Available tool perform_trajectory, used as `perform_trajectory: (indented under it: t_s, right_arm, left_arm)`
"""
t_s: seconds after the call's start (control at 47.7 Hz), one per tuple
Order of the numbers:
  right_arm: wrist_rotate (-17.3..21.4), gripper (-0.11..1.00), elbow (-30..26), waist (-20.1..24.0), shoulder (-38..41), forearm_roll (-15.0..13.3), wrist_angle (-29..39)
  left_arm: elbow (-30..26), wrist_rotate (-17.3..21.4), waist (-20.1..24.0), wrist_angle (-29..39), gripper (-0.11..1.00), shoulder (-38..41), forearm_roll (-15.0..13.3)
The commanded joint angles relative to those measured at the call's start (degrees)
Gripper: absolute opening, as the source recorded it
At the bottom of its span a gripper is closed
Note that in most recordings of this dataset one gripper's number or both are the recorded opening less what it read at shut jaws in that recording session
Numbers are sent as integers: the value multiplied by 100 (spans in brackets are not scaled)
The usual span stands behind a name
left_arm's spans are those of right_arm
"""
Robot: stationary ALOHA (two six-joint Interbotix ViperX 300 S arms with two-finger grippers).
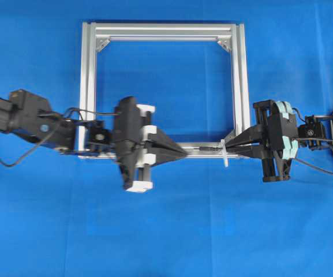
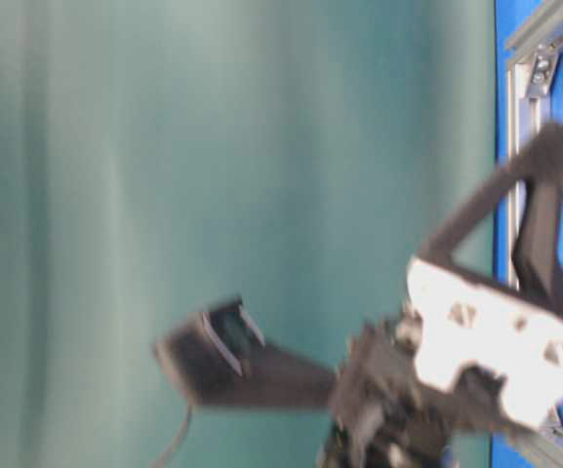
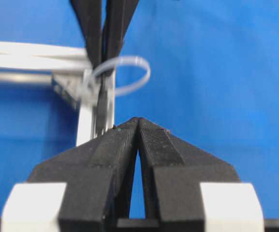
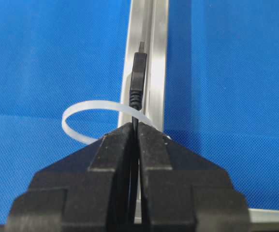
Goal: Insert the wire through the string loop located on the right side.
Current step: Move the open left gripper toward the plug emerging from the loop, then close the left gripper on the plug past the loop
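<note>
Black wire [image 1: 204,148] spans between both closed grippers, overhead. Left wrist: left fingers [image 3: 154,145] together, empty, string loop [image 3: 124,75] just beyond. Right wrist: right fingers [image 4: 151,145] clamp the limp wire behind its stiff plug [image 4: 138,72], already through the loop; grip there.

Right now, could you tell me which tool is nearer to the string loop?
Right. The right tool sits right at the string loop, shut on the wire, whose plug pokes through the loop. The left tool is shut and farther off, along the frame bar.
</note>
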Motion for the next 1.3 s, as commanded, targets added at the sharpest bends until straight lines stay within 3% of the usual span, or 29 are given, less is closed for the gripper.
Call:
perform_trajectory:
  t_s: [0.0, 0.231, 0.65, 0.734, 0.901, 0.985, 1.279]
  right_arm:
    - [-9, -4, -88, 9, -35, -9, -79]
    - [-9, -4, -79, 9, -35, -9, -79]
    - [-9, -4, -88, 9, -35, 0, -79]
    - [-9, -4, -88, 9, -35, -9, -79]
    - [-9, -4, -79, 9, -35, -9, -79]
    - [-9, -4, -79, 9, -35, -9, -79]
    - [-9, -4, -70, 9, -35, -9, -79]
  left_arm:
    - [-510, 9, 79, 325, 0, 44, 9]
    - [-1151, 18, 176, 773, 0, 343, 18]
    - [-1160, 26, 229, 835, 3, 360, 18]
    - [-1169, 26, 237, 835, 15, 369, 26]
    - [-1187, 26, 237, 835, 65, 378, 35]
    - [-1195, 26, 237, 835, 85, 378, 35]
    - [-1187, 26, 255, 844, 87, 439, 35]
